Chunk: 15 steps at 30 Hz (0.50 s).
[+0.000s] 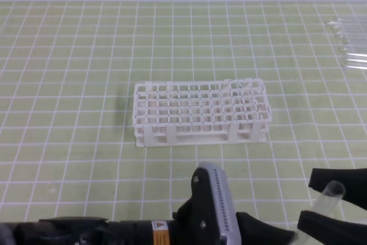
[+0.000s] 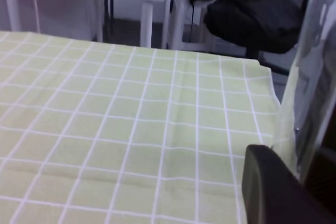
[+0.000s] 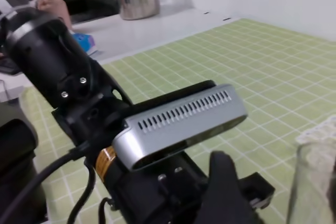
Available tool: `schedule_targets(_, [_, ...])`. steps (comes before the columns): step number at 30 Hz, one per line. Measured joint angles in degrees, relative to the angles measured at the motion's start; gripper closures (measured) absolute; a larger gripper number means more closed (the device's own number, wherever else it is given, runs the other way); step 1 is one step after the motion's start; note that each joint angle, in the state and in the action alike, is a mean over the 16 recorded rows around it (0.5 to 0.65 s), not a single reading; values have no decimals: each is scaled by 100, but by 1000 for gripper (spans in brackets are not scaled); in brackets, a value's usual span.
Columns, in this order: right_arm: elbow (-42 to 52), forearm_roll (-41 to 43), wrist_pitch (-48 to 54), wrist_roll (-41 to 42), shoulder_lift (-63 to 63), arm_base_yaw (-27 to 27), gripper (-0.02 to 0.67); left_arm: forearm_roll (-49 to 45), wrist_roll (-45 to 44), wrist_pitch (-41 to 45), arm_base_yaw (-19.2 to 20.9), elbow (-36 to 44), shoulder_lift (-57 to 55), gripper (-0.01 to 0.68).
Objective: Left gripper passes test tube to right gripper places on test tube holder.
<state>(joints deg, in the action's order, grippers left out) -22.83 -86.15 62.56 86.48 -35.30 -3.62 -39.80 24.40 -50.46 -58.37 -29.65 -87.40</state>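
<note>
Clear glass test tube (image 1: 328, 195) | open rim up | tilted

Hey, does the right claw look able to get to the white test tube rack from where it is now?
Probably yes. The bare checked cloth lies between the right claw and the test tube rack, whose top holes look empty; it appears to grip the test tube.

High view looks down on green mat (image 1: 86, 84), wrist views close, all sharing it
</note>
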Motion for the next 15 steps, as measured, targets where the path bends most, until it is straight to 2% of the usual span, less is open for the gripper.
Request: schedule_targets(15, [0,-118,-290,195,-30,0,611,-97,390,28,-2,-241,8,668])
